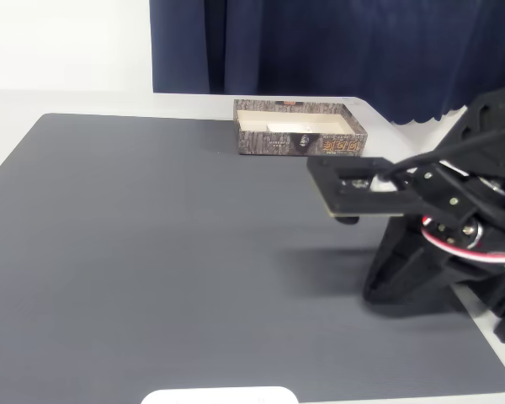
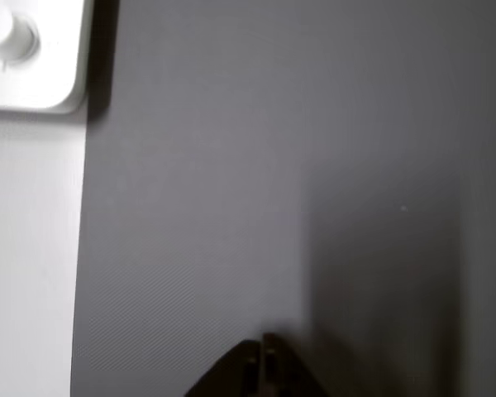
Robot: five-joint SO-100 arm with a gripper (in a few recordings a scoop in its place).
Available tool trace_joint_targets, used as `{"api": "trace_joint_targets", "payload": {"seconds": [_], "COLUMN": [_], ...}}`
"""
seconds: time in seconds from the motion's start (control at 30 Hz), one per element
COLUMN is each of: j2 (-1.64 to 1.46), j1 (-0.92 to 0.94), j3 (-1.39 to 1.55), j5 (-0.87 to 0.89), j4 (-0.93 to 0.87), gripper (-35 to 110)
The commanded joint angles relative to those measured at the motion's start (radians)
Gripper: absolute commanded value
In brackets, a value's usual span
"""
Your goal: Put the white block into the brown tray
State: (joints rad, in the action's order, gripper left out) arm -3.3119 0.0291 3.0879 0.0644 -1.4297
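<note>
The brown tray (image 1: 300,143) stands at the far edge of the dark mat, its bark-patterned side with printed marks facing the camera. Inside it, against the cream floor, lies a pale flat slab, the white block (image 1: 291,126). My black gripper (image 1: 326,190) hovers above the mat in front of the tray and a little to its right, pointing down. In the wrist view its fingertips (image 2: 250,368) meet at the bottom edge with just a thin seam between them. The gripper (image 2: 261,364) is shut and holds nothing.
A wide white rounded plate (image 1: 220,396) pokes in at the mat's near edge; in the wrist view the plate (image 2: 29,58) with a round knob sits at top left. The dark mat (image 1: 151,252) is bordered by pale table (image 2: 29,248). A blue curtain (image 1: 337,42) hangs behind.
</note>
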Motion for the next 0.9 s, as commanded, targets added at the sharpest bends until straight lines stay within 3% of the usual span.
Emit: {"api": "trace_joint_targets", "payload": {"seconds": [0.0,0.63,0.87], "j2": [-0.002,-0.002,-0.002], "j1": [0.005,0.012,0.008], "j3": [0.026,0.026,0.026], "j5": [-0.012,-0.051,0.048], "j4": [0.000,-0.051,-0.066], "gripper": [0,0,0]}}
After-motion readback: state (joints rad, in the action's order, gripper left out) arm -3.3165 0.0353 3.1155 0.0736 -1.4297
